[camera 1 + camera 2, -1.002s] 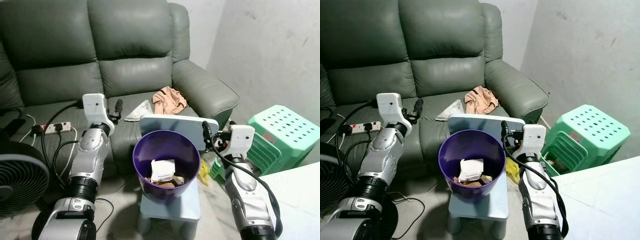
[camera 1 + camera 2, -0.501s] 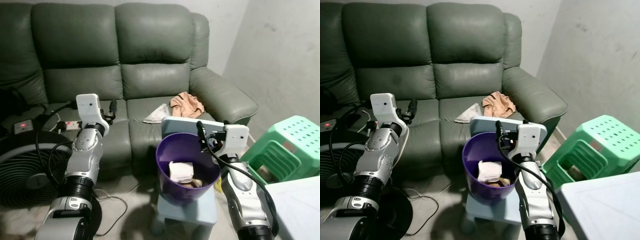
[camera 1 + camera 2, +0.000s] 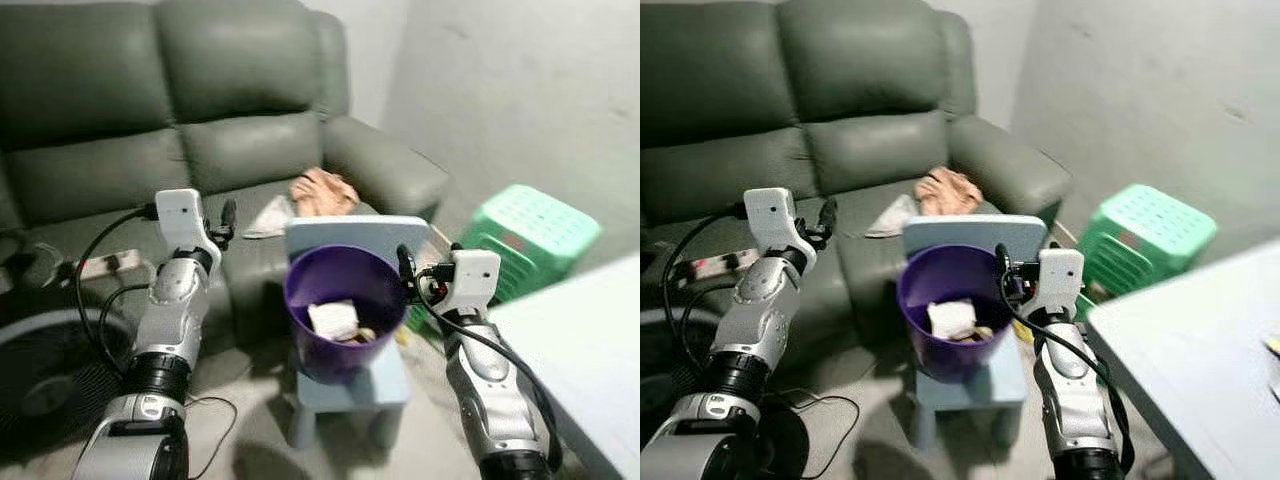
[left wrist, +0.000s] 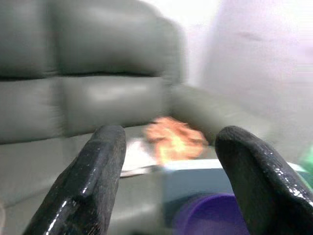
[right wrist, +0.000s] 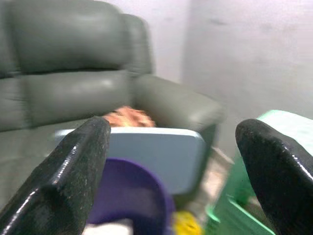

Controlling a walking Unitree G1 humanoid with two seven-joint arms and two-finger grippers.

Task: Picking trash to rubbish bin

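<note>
We see a sofa (image 3: 200, 150) of smooth grey-green leather with a soft sheen. The purple bin (image 3: 340, 310) looks like glossy plastic, with crumpled white paper (image 3: 333, 320) inside. It stands on a matt pale-blue plastic stool (image 3: 350, 385). The green stool (image 3: 520, 235) is perforated plastic. A peach cloth (image 3: 318, 190) lies rumpled. Our arms are brushed silver metal; each tool's fingers (image 4: 93, 181) are shiny black, faintly textured. The wall (image 3: 520, 90) is rough, matt plaster.
</note>
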